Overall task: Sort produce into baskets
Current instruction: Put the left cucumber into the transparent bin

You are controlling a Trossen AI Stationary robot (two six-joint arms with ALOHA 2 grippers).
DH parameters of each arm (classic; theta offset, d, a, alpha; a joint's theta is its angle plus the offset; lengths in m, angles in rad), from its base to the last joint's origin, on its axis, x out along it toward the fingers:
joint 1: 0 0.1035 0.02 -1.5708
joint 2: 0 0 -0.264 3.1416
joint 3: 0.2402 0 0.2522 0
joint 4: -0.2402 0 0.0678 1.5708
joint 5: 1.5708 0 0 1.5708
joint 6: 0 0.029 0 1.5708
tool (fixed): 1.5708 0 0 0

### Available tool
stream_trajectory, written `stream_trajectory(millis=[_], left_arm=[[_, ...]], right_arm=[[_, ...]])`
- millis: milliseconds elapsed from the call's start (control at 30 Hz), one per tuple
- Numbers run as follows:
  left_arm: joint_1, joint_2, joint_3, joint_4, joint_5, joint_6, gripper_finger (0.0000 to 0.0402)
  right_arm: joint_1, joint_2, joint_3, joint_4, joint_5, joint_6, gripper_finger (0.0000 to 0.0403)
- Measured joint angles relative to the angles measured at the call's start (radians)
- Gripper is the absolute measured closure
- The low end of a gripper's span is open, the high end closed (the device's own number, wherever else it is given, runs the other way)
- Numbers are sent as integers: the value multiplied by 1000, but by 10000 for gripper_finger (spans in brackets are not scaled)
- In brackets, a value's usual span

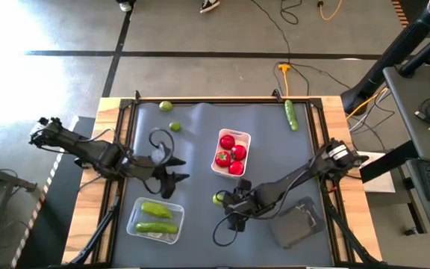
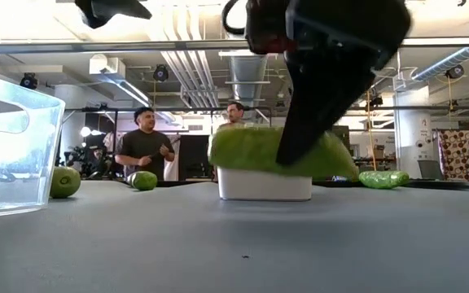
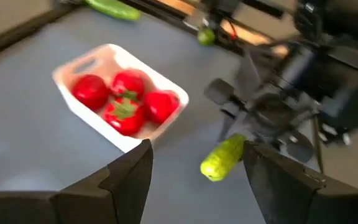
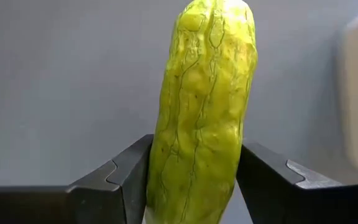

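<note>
My right gripper (image 1: 230, 203) hangs over the table's near middle, shut on a green cucumber (image 4: 204, 112). The same cucumber (image 2: 275, 152) shows in the low view in front of the white basket (image 1: 246, 140), which holds several red tomatoes (image 1: 230, 153). My left gripper (image 1: 172, 183) hovers open and empty left of that basket, above the clear basket (image 1: 172, 230), in which two cucumbers (image 1: 156, 219) lie. Another cucumber (image 1: 291, 114) and two limes (image 1: 166, 107) (image 1: 175, 126) rest on the mat at the back. The dark basket (image 1: 297, 223) sits near the right front. My right gripper pinches the cucumber between its two fingers, on the two sides (image 4: 166, 168) near one end. The fingers slant down from the table's right side. The rest of the cucumber juts out past the fingertips (image 3: 222, 158). It is lifted clear of the mat.
The grey mat (image 1: 200, 119) lies inside a wooden table frame (image 1: 110, 112) with black rails. Cables loop near each gripper (image 1: 159, 138). In the low view, two people (image 2: 145, 146) stand in the room beyond the table. Bare mat stretches between the baskets.
</note>
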Motion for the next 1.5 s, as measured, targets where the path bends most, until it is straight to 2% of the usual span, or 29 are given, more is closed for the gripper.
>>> stream_trajectory(millis=[167, 367, 500, 633, 767, 867, 1100, 1300, 1500], left_arm=[[-2, 94, -1, 14, 47, 129, 169], [18, 242, 2, 89, 189, 256, 169], [18, 331, 14, 83, 230, 306, 166], [19, 402, 20, 137, 252, 345, 159], [17, 479, 20, 226, 326, 392, 146], [15, 536, 20, 290, 344, 444, 132], [17, 700, 88, 388, 350, 535, 101], [22, 862, 215, 363, 351, 626, 103], [37, 960, 319, 268, 344, 631, 124]], right_arm=[[2, 48, 0, 37, -40, -2, 182], [3, 53, 46, 27, -42, 13, 125], [10, 51, 181, -176, -43, 56, 87], [38, 47, 356, -423, -29, 118, 67], [77, 47, 495, -591, 24, 214, 68], [107, 47, 577, -674, 92, 311, 74], [162, 47, 659, -722, 150, 496, 78], [199, 47, 663, -731, 146, 595, 78], [223, 47, 663, -765, 140, 651, 78]])
